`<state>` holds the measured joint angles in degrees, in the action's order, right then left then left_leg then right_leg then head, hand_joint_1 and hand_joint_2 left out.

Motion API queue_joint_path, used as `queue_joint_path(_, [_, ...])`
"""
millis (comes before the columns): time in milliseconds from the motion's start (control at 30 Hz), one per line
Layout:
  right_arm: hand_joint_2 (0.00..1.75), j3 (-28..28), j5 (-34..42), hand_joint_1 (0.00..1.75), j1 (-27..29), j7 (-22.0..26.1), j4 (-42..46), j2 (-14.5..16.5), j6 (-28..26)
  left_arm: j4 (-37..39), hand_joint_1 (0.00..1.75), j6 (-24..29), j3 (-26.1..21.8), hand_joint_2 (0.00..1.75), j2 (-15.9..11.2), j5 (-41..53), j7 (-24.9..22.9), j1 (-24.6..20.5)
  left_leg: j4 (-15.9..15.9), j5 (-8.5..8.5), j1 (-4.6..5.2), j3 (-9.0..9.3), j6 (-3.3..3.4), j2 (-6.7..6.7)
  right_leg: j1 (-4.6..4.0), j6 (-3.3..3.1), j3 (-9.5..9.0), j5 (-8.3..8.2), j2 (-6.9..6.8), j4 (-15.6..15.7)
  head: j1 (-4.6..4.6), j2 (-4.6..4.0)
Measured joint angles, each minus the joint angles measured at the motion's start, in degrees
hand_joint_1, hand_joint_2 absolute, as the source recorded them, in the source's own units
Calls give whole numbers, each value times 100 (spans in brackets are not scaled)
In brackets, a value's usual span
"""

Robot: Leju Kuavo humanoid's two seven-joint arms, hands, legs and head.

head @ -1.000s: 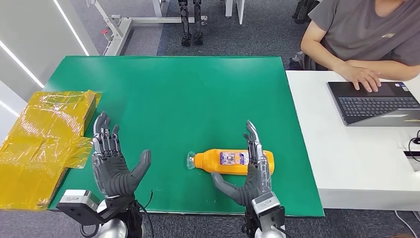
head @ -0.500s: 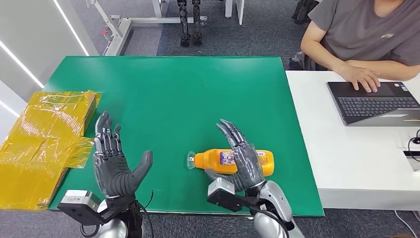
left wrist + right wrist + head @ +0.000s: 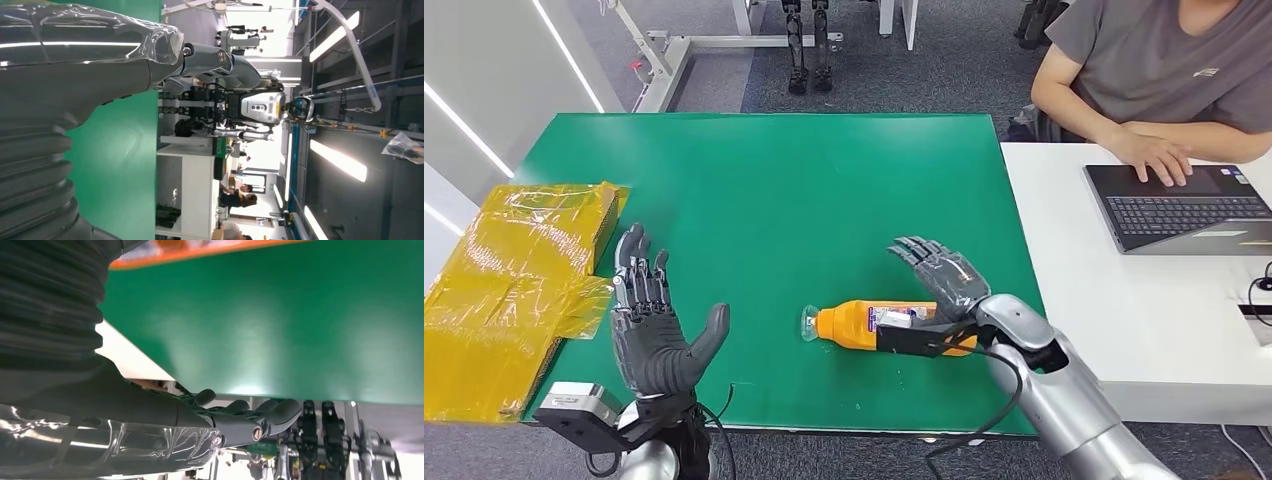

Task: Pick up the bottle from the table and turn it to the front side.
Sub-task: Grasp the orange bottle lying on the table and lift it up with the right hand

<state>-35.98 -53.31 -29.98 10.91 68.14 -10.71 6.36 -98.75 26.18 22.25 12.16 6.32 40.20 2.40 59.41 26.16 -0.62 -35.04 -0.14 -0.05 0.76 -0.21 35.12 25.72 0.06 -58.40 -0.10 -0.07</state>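
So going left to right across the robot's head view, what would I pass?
Yellow wrapped boxes → robot's left hand → orange bottle lying on the green table → robot's right hand → laptop on the white table.

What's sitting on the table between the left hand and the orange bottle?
Nothing: in the head view, bare green table separates the left hand from the bottle.

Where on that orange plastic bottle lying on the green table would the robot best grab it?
Probably around the wide labelled middle of the orange plastic bottle, coming down from above. It lies on its side on the green table, cap pointing left, so the round body offers two opposite sides for fingers and thumb. The right hand hovers spread over it.
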Motion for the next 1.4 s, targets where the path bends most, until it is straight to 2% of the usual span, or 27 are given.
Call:
queue_joint_path(133, [175,-240,201,0,-642,88,-695,-58,355,0,0,-47,0,175,-23,-75,0,-58,0,-3,0,1,-1,-1,0,-1,0,-1,-1,-2,0,0])
queue_joint_path(267, [175,-435,483,0,-992,111,-1142,-97,561,5,0,-209,0,175,-41,-153,0,-125,1,-3,0,2,-1,-3,-1,-1,1,-1,-2,-1,-1,0])
queue_joint_path(433, [175,-630,908,0,-1106,166,-1413,-250,702,64,0,-416,0,175,-52,-217,0,-278,1,-1,0,-1,-1,-6,0,0,1,1,-4,0,0,0])
queue_joint_path(667, [175,-724,1034,0,-1118,244,-1547,-311,678,127,0,-446,0,175,-56,-252,0,-355,1,-1,1,-2,0,-5,0,1,1,0,-2,1,-1,0])
queue_joint_path(700, [175,-740,1053,0,-1117,266,-1559,-313,606,142,0,-446,0,175,-56,-261,0,-380,1,-1,1,-2,0,-5,0,1,1,0,-2,0,-1,0])
queue_joint_path(833, [175,-778,1263,0,-990,383,-1236,-246,-430,205,0,-382,0,175,-72,-302,0,-499,0,-1,-1,2,0,-2,-1,0,2,0,1,-1,0,0])
queue_joint_path(1133, [175,-667,965,0,-753,295,-535,-129,-1210,224,0,-358,0,175,-105,-326,0,-563,-1,-1,0,0,0,-2,-1,0,2,1,0,-1,1,0])
queue_joint_path(1233, [175,-584,1047,0,-645,340,-377,-62,-1229,228,0,-359,0,175,-106,-329,0,-568,0,-1,1,0,0,-2,0,0,1,1,1,0,-1,0])
queue_joint_path(1400, [175,-555,1462,0,-497,517,-213,7,-610,249,0,-369,0,175,-106,-341,0,-576,0,-1,0,0,0,-3,0,0,2,1,-1,0,0,0])
